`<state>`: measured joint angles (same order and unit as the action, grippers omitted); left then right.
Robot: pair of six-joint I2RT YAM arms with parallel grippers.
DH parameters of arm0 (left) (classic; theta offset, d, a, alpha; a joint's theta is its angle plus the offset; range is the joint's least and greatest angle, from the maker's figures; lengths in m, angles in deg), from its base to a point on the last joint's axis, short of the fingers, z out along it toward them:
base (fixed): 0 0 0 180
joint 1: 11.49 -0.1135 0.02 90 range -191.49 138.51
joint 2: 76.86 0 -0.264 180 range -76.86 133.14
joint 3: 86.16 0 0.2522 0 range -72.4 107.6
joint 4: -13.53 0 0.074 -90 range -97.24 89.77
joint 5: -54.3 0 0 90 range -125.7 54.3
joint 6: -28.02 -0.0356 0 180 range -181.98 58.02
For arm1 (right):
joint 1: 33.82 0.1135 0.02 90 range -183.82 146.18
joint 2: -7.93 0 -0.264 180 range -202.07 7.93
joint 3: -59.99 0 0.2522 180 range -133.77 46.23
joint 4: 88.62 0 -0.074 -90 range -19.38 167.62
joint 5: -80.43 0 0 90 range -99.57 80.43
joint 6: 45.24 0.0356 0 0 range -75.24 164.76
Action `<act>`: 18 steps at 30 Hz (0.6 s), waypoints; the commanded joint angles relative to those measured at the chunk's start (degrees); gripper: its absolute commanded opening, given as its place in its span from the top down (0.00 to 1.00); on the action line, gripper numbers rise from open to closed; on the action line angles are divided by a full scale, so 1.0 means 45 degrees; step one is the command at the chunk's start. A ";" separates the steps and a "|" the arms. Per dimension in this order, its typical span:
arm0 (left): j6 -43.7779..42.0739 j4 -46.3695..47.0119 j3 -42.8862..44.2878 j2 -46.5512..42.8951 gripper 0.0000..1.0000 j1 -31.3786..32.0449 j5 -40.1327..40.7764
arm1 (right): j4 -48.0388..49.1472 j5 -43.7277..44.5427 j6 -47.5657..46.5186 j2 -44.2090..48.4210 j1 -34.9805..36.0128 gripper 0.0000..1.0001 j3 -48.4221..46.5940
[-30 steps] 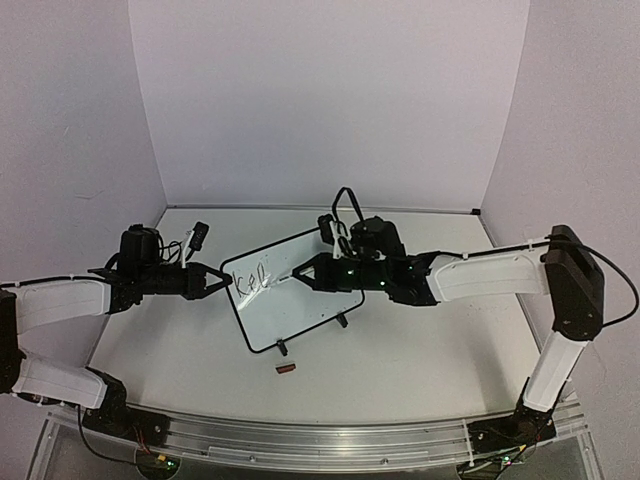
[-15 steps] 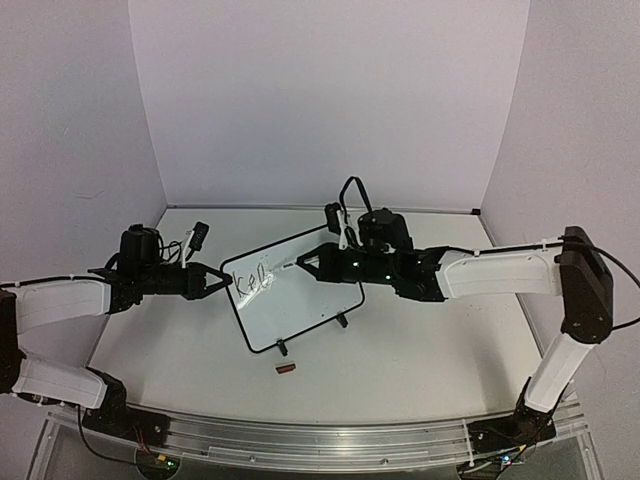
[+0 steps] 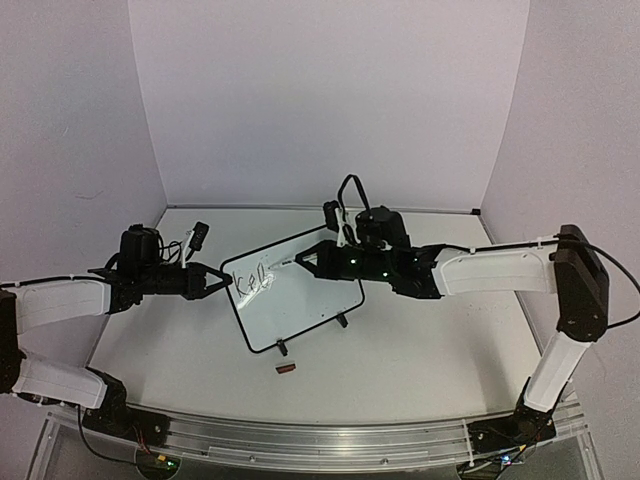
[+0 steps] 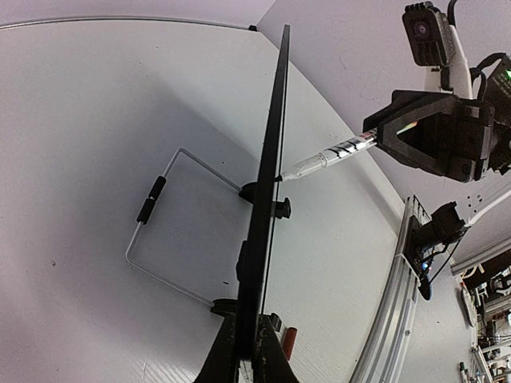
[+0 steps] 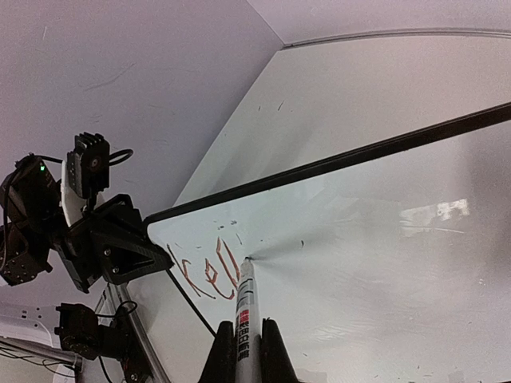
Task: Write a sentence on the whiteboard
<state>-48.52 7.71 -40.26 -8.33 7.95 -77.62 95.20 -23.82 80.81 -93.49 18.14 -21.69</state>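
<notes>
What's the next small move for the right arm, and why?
Probably start the next letter's stroke with the marker: its tip sits on the whiteboard just right of the sentence, which has only a few letters so far, and the left jaws clamp the board's edge.

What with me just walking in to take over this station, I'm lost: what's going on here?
Two robot arms are writing on a whiteboard standing on the table. The left gripper is shut on its left edge, steadying it. The right gripper holds a marker, tip on the board just right of the lettering. Only a few letters are there, near the gripped edge, so the sentence is barely begun.
</notes>
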 commanded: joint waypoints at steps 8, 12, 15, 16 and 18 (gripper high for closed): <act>-0.0568 -0.0326 0.0357 -0.0127 1.00 -0.0088 0.0838 | 0.0323 -0.0102 0.0230 -0.0088 -0.0118 1.00 0.0115; -0.0571 -0.0327 0.0335 -0.0123 1.00 -0.0100 0.0858 | 0.0315 -0.0260 0.0341 0.0032 -0.0122 1.00 0.0475; -0.0568 -0.0335 0.0338 -0.0139 1.00 -0.0095 0.0859 | 0.0331 -0.0339 0.0469 0.0092 -0.0121 1.00 0.0788; -0.0568 -0.0331 0.0338 -0.0143 1.00 -0.0098 0.0857 | 0.0333 -0.0378 0.0527 0.0102 -0.0122 1.00 0.0878; -0.0568 -0.0333 0.0338 -0.0157 1.00 -0.0102 0.0859 | 0.0340 -0.0462 0.0628 0.0124 -0.0114 1.00 0.1026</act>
<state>-48.52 7.69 -40.26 -8.33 7.95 -77.59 95.77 -25.51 82.47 -93.65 17.86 -18.59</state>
